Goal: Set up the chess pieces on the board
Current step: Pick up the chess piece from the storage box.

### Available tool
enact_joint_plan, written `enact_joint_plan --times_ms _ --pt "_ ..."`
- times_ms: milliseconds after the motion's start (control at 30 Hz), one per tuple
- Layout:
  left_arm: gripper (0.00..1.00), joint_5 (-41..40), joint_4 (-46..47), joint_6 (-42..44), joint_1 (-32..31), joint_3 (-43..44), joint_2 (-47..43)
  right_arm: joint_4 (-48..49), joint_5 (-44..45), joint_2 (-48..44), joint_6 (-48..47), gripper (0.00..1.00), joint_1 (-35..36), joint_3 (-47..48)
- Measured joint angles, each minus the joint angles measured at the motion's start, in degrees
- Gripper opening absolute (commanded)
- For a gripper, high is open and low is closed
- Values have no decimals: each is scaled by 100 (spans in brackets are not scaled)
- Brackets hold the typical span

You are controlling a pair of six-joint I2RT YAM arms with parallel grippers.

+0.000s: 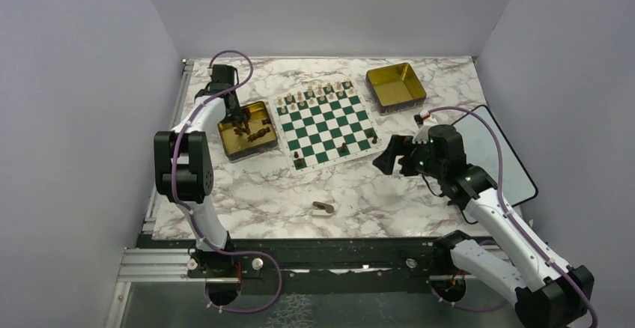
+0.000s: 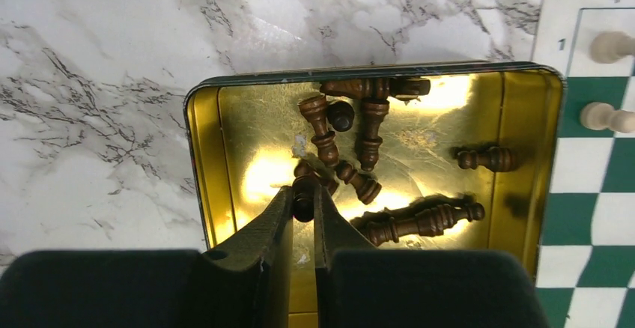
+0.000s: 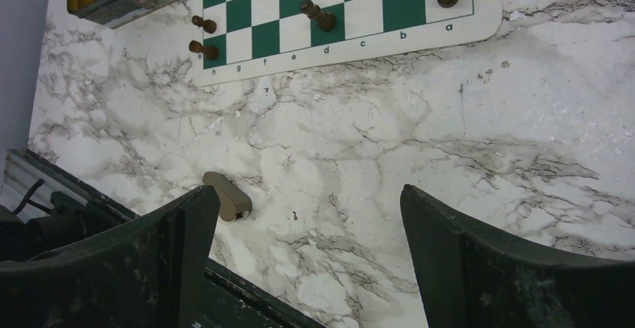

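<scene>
The green and white board (image 1: 322, 127) lies mid-table. Cream pieces (image 1: 314, 96) line its far rows. A few dark pieces (image 1: 343, 148) stand on its near rows, also in the right wrist view (image 3: 318, 15). Several dark pieces (image 2: 359, 133) lie loose in the left gold tin (image 2: 196, 118). My left gripper (image 2: 303, 193) is inside that tin, shut on one dark piece (image 2: 303, 202); it also shows from above (image 1: 238, 122). My right gripper (image 3: 307, 201) is open and empty over bare marble, right of the board's near corner (image 1: 393, 156).
A second gold tin (image 1: 395, 86) stands at the back right of the board. A small tan block (image 1: 323, 208) lies near the front edge, well to the left of my right gripper. A white panel with a dark rim (image 1: 494, 148) lies at the right.
</scene>
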Motion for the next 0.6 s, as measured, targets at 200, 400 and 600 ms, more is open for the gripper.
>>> enact_joint_plan --times_ms 200,400,600 --pt "12 129 -72 -17 -2 0 -457 0 -44 -109 2 95 0 -15" --pt "12 299 -146 -50 -68 -9 -739 -7 -92 -179 7 95 0 -37" --pt "12 422 -225 -66 -490 -44 -1043 -11 -125 -251 22 95 0 -79"
